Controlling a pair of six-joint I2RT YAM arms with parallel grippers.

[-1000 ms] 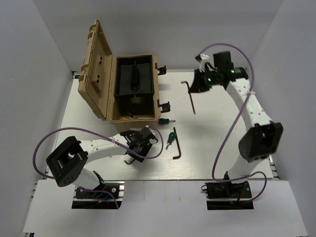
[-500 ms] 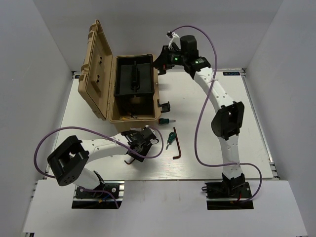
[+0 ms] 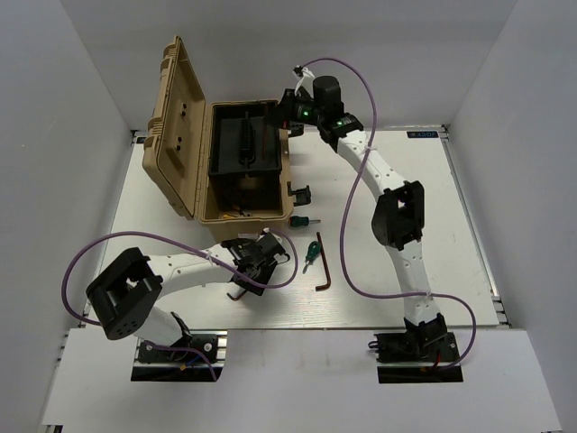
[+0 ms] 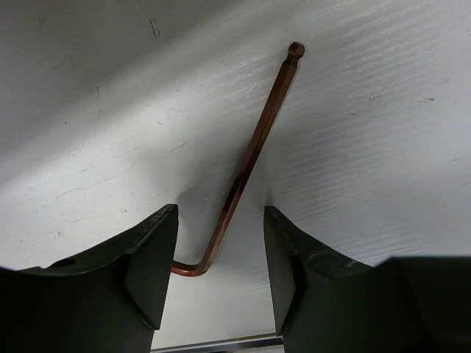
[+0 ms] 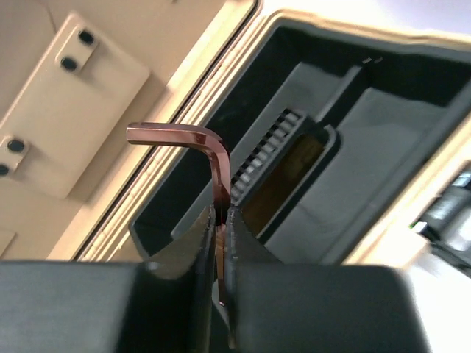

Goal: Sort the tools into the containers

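The tan toolbox [image 3: 236, 209] stands open at the back left, its lid [image 3: 176, 117] upright and its black tray [image 3: 243, 144] inside. My right gripper [image 3: 281, 110] hangs over the tray's right rim, shut on a thin L-shaped hex key [image 5: 210, 151]. In the right wrist view that gripper [image 5: 221, 220] looks down into the tray [image 5: 368, 132]. My left gripper [image 3: 245, 275] is low over the table, open. Its fingers straddle a second hex key [image 4: 254, 147] lying flat, without touching it; the gripper [image 4: 221, 250] is over the key's bend.
Two stubby green-handled screwdrivers [image 3: 303, 220] [image 3: 312, 251] and a long dark hex key [image 3: 323, 266] lie on the white table in front of the toolbox. Black latches [image 3: 299, 193] stick out from the box's right side. Grey walls close in the table.
My right arm has swung from the table's back right over to the open toolbox, carrying the hex key. The left arm has stayed where it was.
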